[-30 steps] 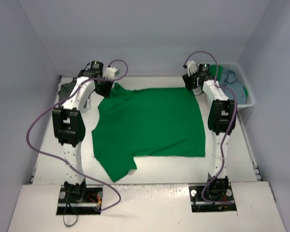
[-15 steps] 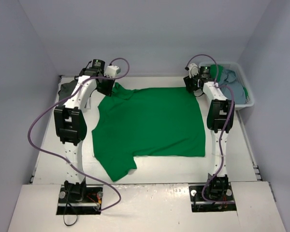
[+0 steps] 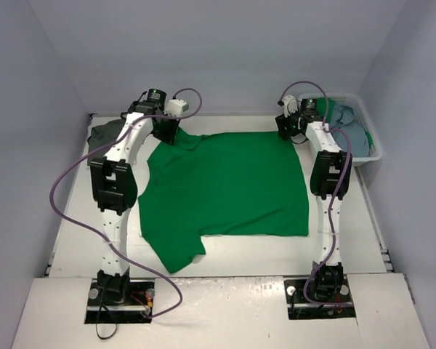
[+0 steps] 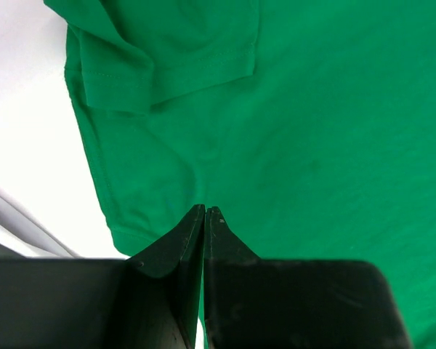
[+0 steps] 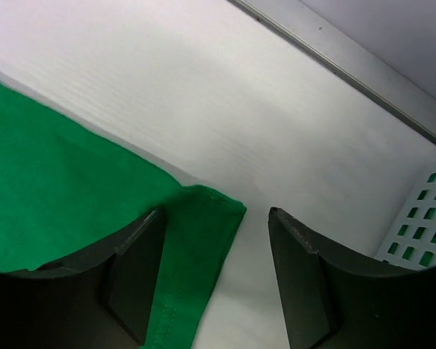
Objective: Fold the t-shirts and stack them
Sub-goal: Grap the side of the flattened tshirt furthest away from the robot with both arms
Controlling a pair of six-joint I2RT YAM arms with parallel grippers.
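Timing matters most here, since we judge the step in hand to be taking the green t-shirt [image 3: 232, 182] by its far edge for a fold. It lies spread flat over the middle of the table [image 3: 73, 233].

At the far-left corner a dark grey shirt [image 3: 98, 133] lies folded, apart from the work. The left gripper [image 3: 167, 134] hangs over the green shirt's far-left shoulder with its jaws pressed together. In the left wrist view we see no cloth caught between them. We would part them before lowering, and take the shoulder edge rather than the folded-over sleeve [image 4: 167, 58].

The right gripper [image 5: 216, 218] stands with jaws apart, straddling the far-right hem corner. We would lower until both fingers meet the table, then close on the hem so it cannot slip. Both sides should lift together, or the cloth will skew. Just beside this arm, at the far-right corner, the white basket [image 3: 370, 145] holds a blue-grey shirt [image 3: 352, 134]; we would keep clear of its wall.

Against a second ago, the left arm has swung a little rightward, the right jaws stand wider, and the green shirt lies as it did.
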